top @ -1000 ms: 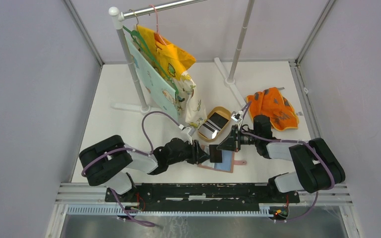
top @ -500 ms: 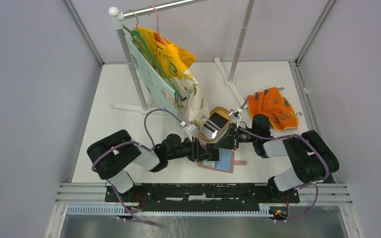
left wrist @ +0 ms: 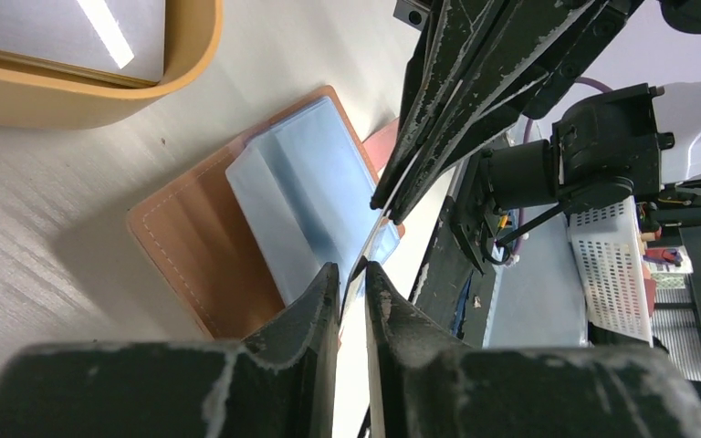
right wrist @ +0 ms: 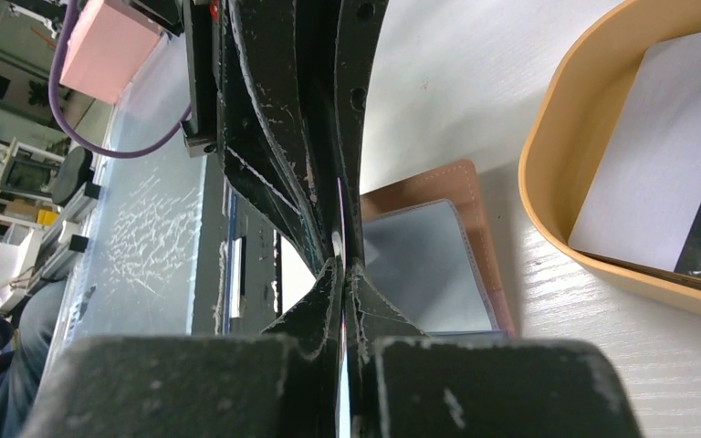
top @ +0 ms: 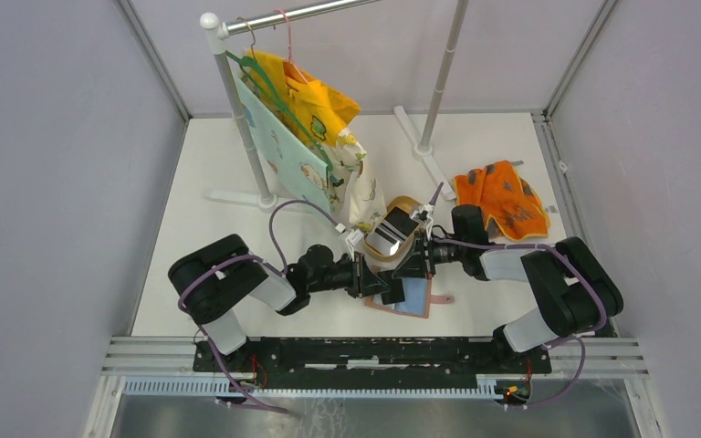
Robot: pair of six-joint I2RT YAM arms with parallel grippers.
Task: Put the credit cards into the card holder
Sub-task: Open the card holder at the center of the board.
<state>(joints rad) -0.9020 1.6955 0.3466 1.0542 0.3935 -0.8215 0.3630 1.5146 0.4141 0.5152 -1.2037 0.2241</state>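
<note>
Your right end effector (right wrist: pixel 343 266) is pinched shut on one credit card (right wrist: pixel 340 210), and the card is held roughly flat. Your left end effector (left wrist: pixel 349 278) is narrow, with the card's other end between its fingers, but you cannot tell if it is squeezing. The card's short side runs from one arm to the other. The card holder (left wrist: pixel 210 246) lies open on the desk (left wrist: pixel 55 201), right under the card, blue pockets (left wrist: pixel 310 201) facing up. Both arms are just as near. The other cards (right wrist: pixel 657 173) sit in the tan dish (right wrist: pixel 548 182) beside it.
</note>
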